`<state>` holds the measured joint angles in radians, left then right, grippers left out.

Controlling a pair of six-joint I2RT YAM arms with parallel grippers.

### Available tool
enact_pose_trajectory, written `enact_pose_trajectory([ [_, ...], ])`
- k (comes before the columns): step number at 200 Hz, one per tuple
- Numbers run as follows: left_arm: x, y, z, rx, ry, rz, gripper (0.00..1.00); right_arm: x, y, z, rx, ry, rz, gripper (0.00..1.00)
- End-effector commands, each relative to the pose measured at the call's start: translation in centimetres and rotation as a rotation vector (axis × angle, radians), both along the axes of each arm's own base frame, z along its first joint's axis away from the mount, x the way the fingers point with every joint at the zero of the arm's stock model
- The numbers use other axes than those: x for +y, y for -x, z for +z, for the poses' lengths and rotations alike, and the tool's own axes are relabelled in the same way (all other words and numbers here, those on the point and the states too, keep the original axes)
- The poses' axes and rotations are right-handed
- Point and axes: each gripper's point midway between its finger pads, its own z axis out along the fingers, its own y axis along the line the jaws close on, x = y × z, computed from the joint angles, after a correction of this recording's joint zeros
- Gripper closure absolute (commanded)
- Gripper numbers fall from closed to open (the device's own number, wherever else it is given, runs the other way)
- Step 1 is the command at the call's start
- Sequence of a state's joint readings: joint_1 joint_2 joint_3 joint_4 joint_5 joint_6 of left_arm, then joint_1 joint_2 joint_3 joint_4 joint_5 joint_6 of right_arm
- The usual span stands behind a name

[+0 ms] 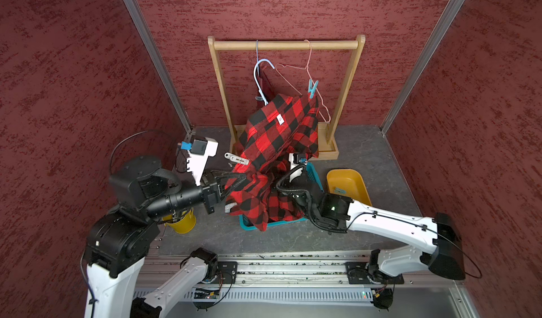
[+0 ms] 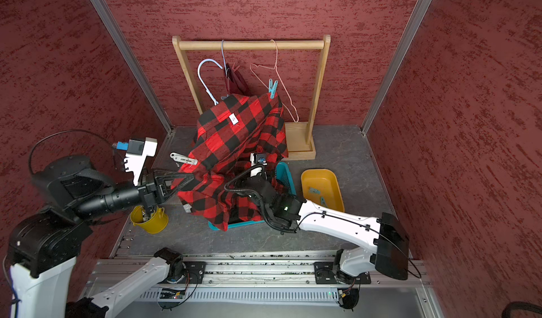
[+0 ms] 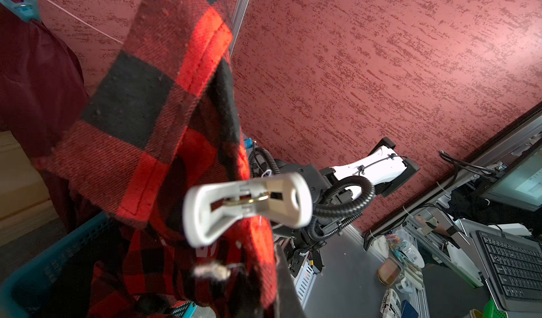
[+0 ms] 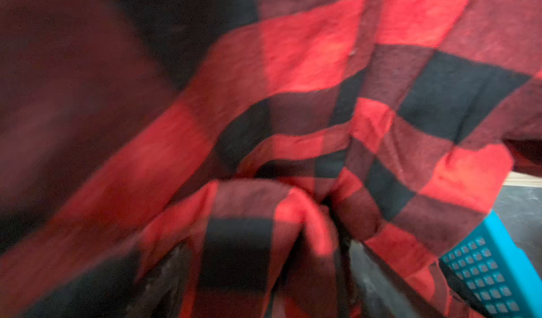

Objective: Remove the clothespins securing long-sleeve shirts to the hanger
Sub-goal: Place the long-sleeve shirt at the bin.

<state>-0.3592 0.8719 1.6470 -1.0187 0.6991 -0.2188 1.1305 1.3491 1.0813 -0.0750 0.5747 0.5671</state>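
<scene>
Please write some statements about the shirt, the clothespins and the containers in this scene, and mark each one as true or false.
1. A teal clothespin clips the plaid shirt to the pink hanger. True.
2. The yellow tray holds nothing. False: loose clothespins lie in the yellow tray.
3. The plaid shirt drapes over the teal basket. True.
4. The yellow bucket stands by the right arm. False: the yellow bucket stands by the left arm.
5. The left gripper is wide open. False: the left gripper is shut on the shirt's edge.
</scene>
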Motion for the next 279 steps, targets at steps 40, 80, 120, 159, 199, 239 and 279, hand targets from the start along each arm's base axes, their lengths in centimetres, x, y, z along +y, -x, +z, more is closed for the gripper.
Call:
enact_pose_trajectory([
  [40, -0.9, -0.8, 3.1, -0.174, 0.028, -0.048, 1.00, -5.5, 1.2, 3.6, 0.015, -0.105, 0.009, 0.01],
  [80, -1.7, -1.3, 3.1, -0.206, 0.008, -0.085, 1.00, -10.7, -2.2, 5.6, -0.012, -0.204, -0.095, 0.01],
  [120, -2.8, -2.5, 4.0, -0.254, 0.035, -0.123, 1.00, -15.3, -5.4, 5.2, 0.003, -0.287, -0.241, 0.01],
  [159, -4.3, -3.2, 5.2, -0.281, 0.048, -0.177, 1.00, -20.5, -6.9, 3.4, 0.040, -0.361, -0.369, 0.01],
  [199, -6.5, -5.1, 5.3, -0.307, 0.054, -0.220, 1.00, -21.7, -7.4, 2.3, 0.068, -0.341, -0.394, 0.01],
  [239, -8.4, -8.1, 5.9, -0.343, 0.061, -0.234, 1.00, -22.8, -7.6, 2.6, 0.059, -0.374, -0.395, 0.01],
  [279, -9.3, -10.4, 5.3, -0.378, 0.048, -0.219, 1.00, -23.9, -7.7, 2.3, 0.070, -0.396, -0.406, 0.01],
])
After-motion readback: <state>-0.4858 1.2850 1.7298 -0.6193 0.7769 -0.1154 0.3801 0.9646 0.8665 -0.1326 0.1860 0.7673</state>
